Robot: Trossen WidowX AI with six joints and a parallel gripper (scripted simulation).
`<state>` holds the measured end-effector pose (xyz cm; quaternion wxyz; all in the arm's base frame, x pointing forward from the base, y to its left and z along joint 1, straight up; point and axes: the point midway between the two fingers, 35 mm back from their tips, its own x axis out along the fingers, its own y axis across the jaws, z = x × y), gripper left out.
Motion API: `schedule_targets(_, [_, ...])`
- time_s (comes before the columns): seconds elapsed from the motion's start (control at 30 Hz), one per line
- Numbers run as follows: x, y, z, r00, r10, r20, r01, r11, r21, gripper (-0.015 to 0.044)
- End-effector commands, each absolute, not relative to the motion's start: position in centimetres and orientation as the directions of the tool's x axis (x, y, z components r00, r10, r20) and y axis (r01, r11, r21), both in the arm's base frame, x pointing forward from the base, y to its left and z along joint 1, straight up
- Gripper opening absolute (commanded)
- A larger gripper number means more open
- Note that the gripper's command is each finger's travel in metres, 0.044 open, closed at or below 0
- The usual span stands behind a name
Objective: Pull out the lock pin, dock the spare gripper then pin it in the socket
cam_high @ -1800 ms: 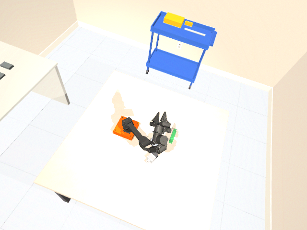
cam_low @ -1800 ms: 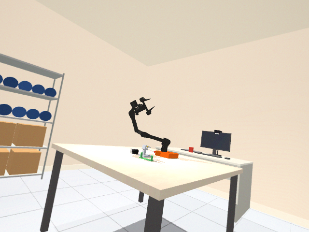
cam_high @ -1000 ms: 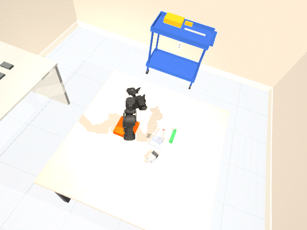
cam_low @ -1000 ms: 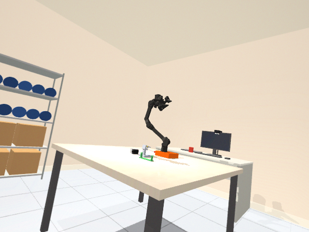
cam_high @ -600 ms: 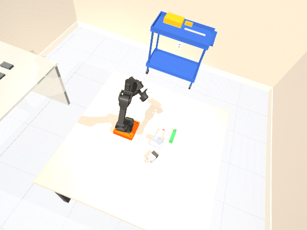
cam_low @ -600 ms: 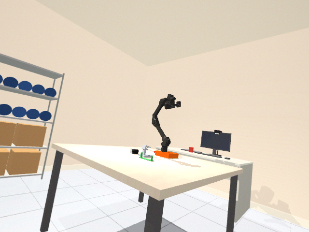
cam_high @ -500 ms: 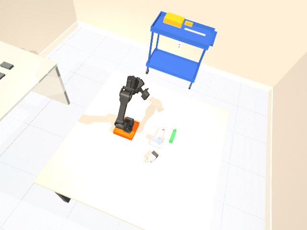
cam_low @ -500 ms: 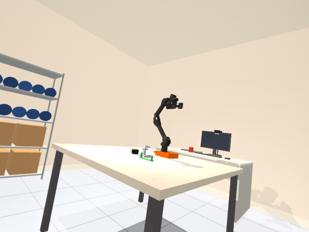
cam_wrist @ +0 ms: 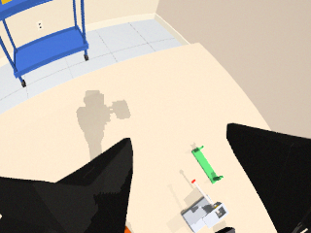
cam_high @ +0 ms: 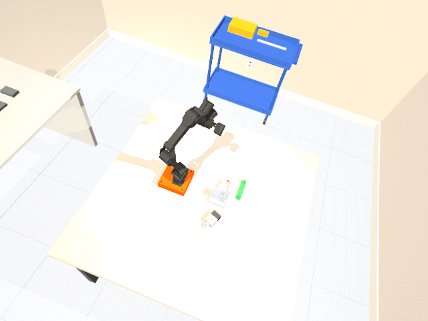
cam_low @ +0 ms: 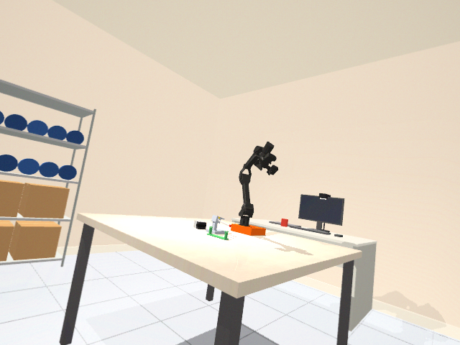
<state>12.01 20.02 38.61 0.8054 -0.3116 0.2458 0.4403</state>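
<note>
My gripper (cam_wrist: 179, 132) is open and empty, high above the table and away from the mount. The pale grey mount (cam_high: 217, 198) (cam_low: 214, 227) (cam_wrist: 192, 217) stands on the table, its socket opening dark in the wrist view. The thin white lock pin (cam_wrist: 202, 192), with a red end (cam_high: 227, 180) (cam_wrist: 193, 181), reaches into the socket block; its far end is too small to make out. The spare gripper (cam_high: 211, 219) (cam_low: 200, 225), white with a dark end, lies on the table beside the mount, undocked. In the wrist view it is mostly out of frame.
A green bracket (cam_high: 241, 190) (cam_low: 218, 236) (cam_wrist: 206, 165) with raised ends lies beside the mount. The arm's orange base (cam_high: 176, 181) (cam_low: 247, 230) is on the mount's other side. A blue cart (cam_high: 243, 91) (cam_wrist: 51, 49) stands beyond the table edge.
</note>
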Motion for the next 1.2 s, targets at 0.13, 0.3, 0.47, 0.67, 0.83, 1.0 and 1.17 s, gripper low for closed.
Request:
schedule_targets(0.13, [17.1,20.7,33.6,0.473,0.370,-0.799,-0.876,0.296,-0.381,0.0300])
schedule_targets(0.3, [20.6,19.9,30.0,0.422,0.251,-0.871,-0.902,0.206,-0.378,0.0300])
schedule_targets(0.47, [23.9,18.2,26.3,0.342,0.147,-0.928,-0.937,0.124,-0.325,0.0300])
schedule_targets(0.67, [27.0,15.0,21.7,0.212,0.056,-0.976,-0.977,0.043,-0.210,0.0300])
schedule_targets(0.83, [28.8,11.8,18.0,0.086,0.015,-0.996,-0.996,-0.007,-0.086,0.0300])
schedule_targets(1.0, [29.4,10.0,16.1,0.020,0.008,-1.000,-0.999,-0.029,-0.020,0.0300])
schedule_targets(1.17, [29.6,10.3,14.2,0.020,0.008,-1.000,-0.999,-0.029,-0.020,0.0300])
